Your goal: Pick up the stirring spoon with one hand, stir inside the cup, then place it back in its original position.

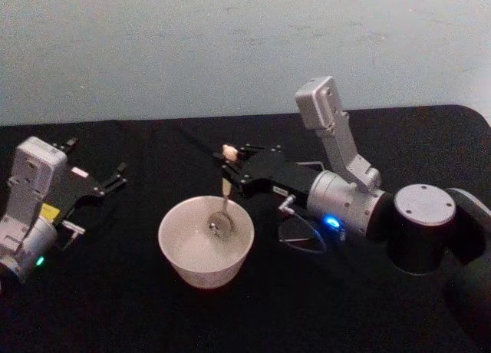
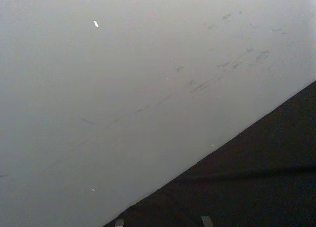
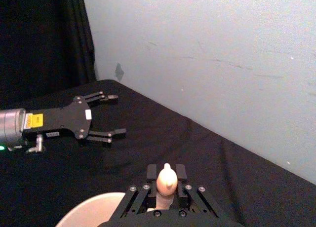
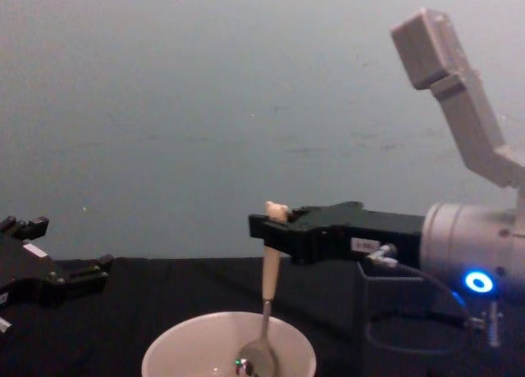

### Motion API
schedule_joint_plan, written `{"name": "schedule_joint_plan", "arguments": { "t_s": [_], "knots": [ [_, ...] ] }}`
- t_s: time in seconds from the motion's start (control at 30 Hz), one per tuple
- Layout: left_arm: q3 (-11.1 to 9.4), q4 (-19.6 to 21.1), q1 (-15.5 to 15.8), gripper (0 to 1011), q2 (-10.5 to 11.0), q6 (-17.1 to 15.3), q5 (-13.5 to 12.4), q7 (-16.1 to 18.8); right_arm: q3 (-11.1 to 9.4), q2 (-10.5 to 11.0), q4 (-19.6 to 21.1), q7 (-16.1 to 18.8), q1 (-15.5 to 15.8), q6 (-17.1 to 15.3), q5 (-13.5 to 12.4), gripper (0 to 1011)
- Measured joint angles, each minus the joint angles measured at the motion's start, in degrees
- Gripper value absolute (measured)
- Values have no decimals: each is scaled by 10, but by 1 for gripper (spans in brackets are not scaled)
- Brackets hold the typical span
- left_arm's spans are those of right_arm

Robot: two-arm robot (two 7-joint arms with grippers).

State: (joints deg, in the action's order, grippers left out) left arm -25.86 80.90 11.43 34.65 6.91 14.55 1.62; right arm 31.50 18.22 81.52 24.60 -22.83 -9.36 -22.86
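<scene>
Now, right gripper [image 1: 232,165] pinching stirring spoon [image 1: 225,190] in cup [image 1: 204,273], left gripper [image 1: 97,158] splayed

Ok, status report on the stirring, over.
Right gripper shut on spoon, bowl down in cup. Left gripper open, parked left of cup. Nothing blocks the cup.

Dim, even light; stirring spoon [image 4: 267,283] glints; black cloth [image 1: 115,307] seemingly swallows shadows.

Right tool [image 1: 229,166] clamped, left tool [image 1: 95,160] spread
</scene>
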Motion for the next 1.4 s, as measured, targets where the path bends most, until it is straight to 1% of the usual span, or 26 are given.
{"name": "schedule_joint_plan", "arguments": {
  "t_s": [0.17, 0.23, 0.37, 0.43, 0.47, 0.5, 0.63, 0.67, 0.8, 0.93, 1.1, 1.13, 1.2, 1.4],
  "knots": [
    [0, 0, 0, 1001, 0, 0, 0, 0, -8, 12, 11, 7, 8, 0, -1, 216],
    [0, 0, 0, 1001, 0, 0, 0, 0, -12, 20, 21, 11, 14, -1, -3, 216],
    [0, 0, 0, 1001, 0, 0, 0, 0, -20, 38, 46, 21, 30, -7, -15, 216],
    [0, 0, 0, 1001, 0, 0, 0, 0, -23, 47, 60, 26, 38, -10, -21, 216],
    [0, 0, 0, 1001, 0, 0, 0, 0, -23, 47, 60, 26, 38, -10, -21, 216],
    [0, 0, 0, 1001, 0, 0, 0, 0, -24, 54, 70, 30, 43, -12, -26, 216],
    [0, 0, 0, 1001, 0, 0, 0, 0, -23, 72, 96, 41, 58, -17, -39, 215],
    [0, 0, 0, 1001, 0, 0, 0, 0, -23, 72, 96, 41, 58, -17, -39, 216],
    [0, 0, 0, 1001, 0, 0, 0, 0, -17, 88, 118, 50, 70, -19, -49, 216],
    [0, 0, 0, 1001, 0, 0, 0, 0, -10, 96, 130, 55, 76, -20, -55, 216],
    [0, 0, 0, 1001, 0, 0, 0, 0, 3, 99, 135, 58, 76, -21, -59, 216],
    [0, 0, 0, 1001, 0, 0, 0, 0, 3, 99, 135, 58, 76, -21, -59, 216],
    [0, 0, 0, 1001, 0, 0, 0, 0, 11, 96, 135, 57, 73, -23, -59, 216],
    [0, 0, 0, 1001, 0, 0, 0, 0, 23, 83, 127, 50, 64, -25, -58, 216]
  ]
}}
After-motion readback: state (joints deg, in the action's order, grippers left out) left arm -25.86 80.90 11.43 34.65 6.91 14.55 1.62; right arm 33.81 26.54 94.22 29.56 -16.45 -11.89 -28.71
